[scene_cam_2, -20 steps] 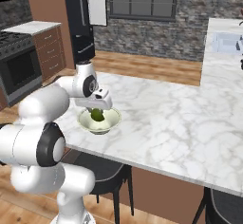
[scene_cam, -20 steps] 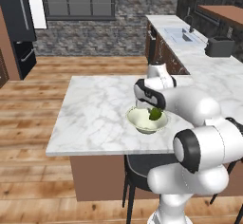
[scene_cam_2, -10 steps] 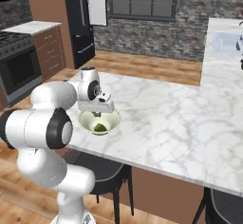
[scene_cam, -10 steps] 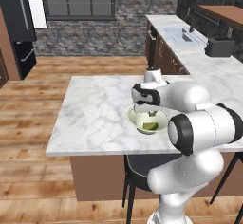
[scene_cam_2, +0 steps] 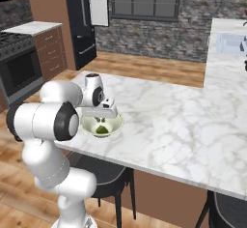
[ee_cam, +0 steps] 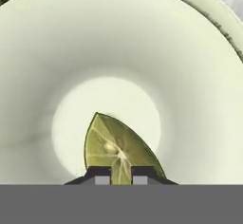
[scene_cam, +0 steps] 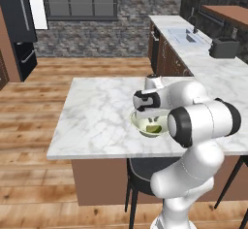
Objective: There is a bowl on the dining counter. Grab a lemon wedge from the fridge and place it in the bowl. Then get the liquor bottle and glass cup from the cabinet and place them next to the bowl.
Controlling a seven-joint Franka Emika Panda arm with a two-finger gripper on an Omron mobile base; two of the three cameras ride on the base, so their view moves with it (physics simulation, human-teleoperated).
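Jaws have closed; gripper (ee_cam: 121, 176) pinches lemon wedge (ee_cam: 118, 147) inside bowl (ee_cam: 190, 76).

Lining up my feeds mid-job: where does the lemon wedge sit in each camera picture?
Left base view: lemon wedge right of centre, inside the bowl, beside the white arm.
Right base view: the wedge left of centre, in the bowl under the hand.
Hand view: the wedge at bottom centre, on the bowl floor between the gripper tips.
Shared landmark: the bowl on the dining counter.
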